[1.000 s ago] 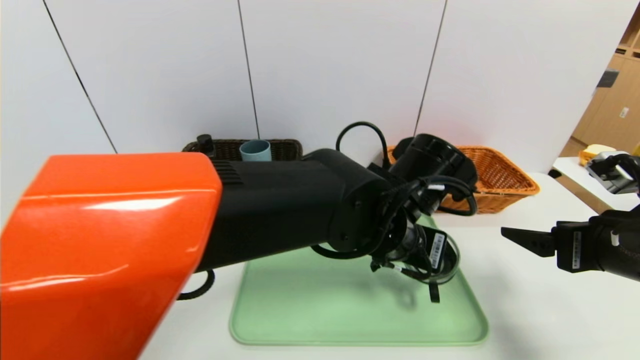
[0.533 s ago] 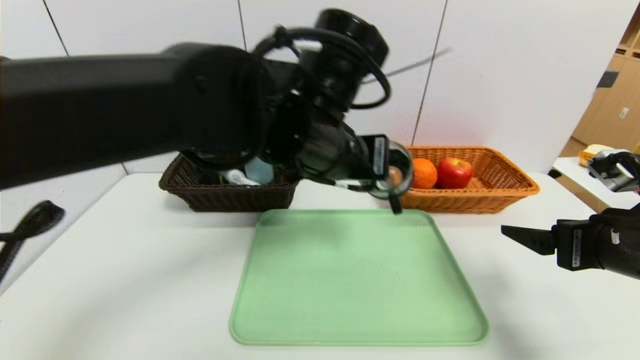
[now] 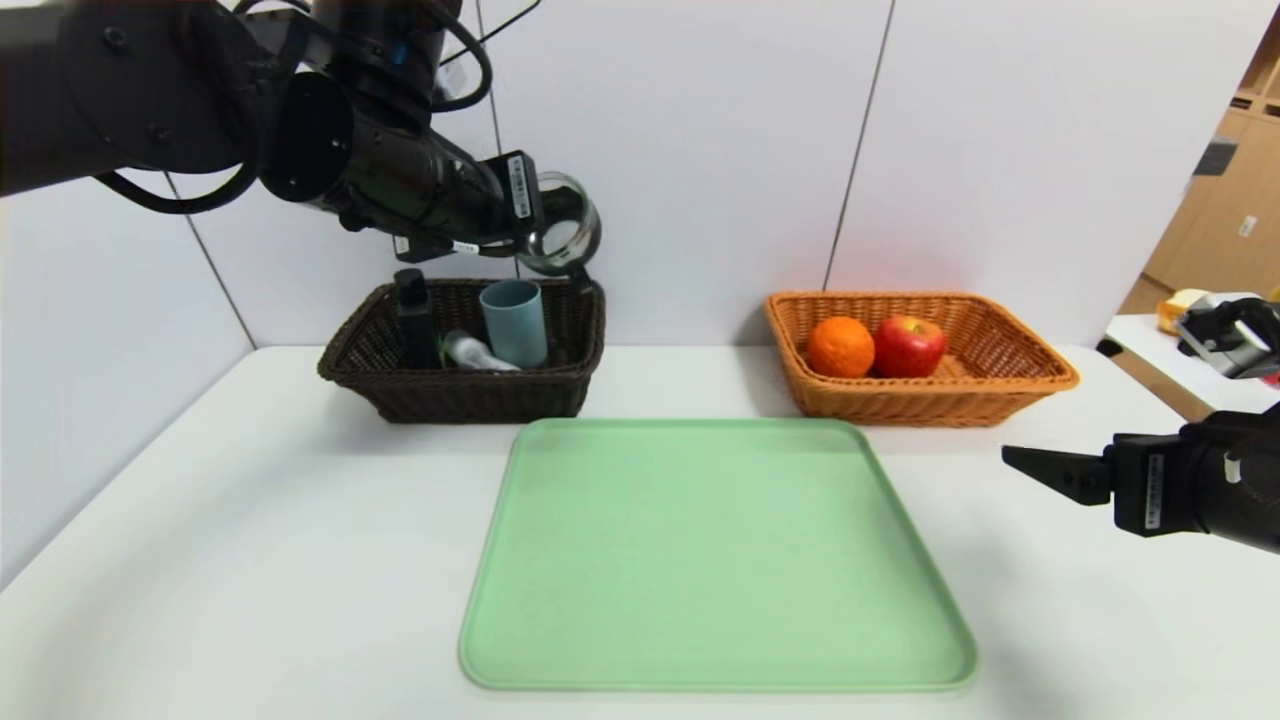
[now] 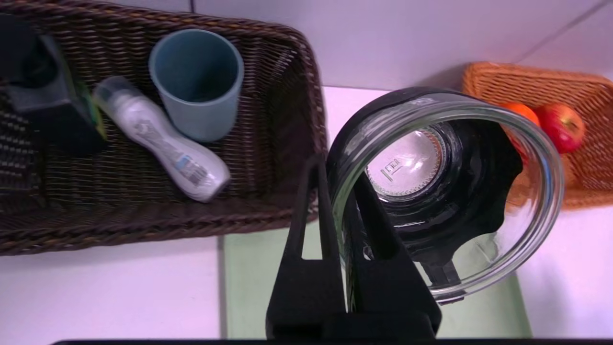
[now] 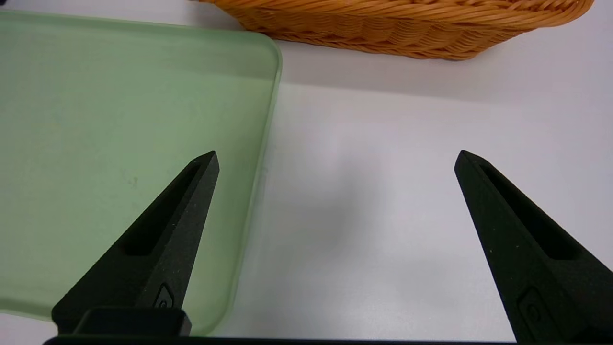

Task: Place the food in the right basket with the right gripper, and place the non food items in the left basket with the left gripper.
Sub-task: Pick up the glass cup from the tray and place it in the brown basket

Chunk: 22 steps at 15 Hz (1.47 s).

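Our left arm is glossy black w/ round joint housings, small screws and looping black cables; a white barcode label sits near the left gripper. Right gripper has matte black tapered fingers w/ slotted cut-outs, plus a white label on its wrist.

You're looking at an office-like test room: a plain white table against white wall panels with dark seams, and off to the right wooden cabinets line a hallway beyond a second table.
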Available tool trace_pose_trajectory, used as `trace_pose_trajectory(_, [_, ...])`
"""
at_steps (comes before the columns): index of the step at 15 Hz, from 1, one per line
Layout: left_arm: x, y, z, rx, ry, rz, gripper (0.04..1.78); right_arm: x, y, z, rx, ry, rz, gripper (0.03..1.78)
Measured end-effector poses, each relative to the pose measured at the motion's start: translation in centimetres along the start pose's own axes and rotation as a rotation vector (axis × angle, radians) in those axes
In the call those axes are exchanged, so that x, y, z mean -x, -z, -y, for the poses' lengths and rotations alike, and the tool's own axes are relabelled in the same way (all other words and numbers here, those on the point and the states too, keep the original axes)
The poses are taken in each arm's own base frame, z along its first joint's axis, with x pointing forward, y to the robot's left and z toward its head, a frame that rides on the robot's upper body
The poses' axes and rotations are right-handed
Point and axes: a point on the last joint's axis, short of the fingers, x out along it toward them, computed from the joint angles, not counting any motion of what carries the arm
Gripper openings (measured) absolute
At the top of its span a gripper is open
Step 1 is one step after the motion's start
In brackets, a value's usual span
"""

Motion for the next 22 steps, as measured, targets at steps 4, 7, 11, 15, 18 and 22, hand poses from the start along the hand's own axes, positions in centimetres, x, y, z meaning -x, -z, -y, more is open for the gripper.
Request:
trace_pose_trajectory(4, [-3.9, 0.2, -3.5, 0.071, -0.119, -0.031, 0.10, 0.1, -0.2, 0.0, -0.002, 0.004, 0.008, 1.70])
trace_pose_trajectory(7, [-6.2, 1.1, -4.6, 0.088, -0.162, -0.073, 0.10, 0.2, -0.1, 0.0, -0.003, 0.006, 0.009, 1.70])
trace_pose_trajectory(11, [-8.0, 2.1, -5.1, 0.085, -0.185, -0.116, 0.10, 0.2, -0.1, 0.0, -0.003, 0.008, 0.010, 1.70])
trace_pose_trajectory(15, [-9.2, 2.8, -5.5, 0.083, -0.204, -0.142, 0.10, 0.2, -0.2, 0.0, -0.003, 0.006, 0.011, 1.70])
trace_pose_trajectory(18, [-10.1, 3.2, -6.0, 0.084, -0.219, -0.156, 0.10, 0.2, -0.1, 0.0, -0.003, 0.006, 0.009, 1.70])
trace_pose_trajectory(22, [-11.3, 4.0, -6.3, 0.081, -0.233, -0.180, 0.10, 0.1, -0.1, 0.0, -0.004, 0.007, 0.006, 1.70])
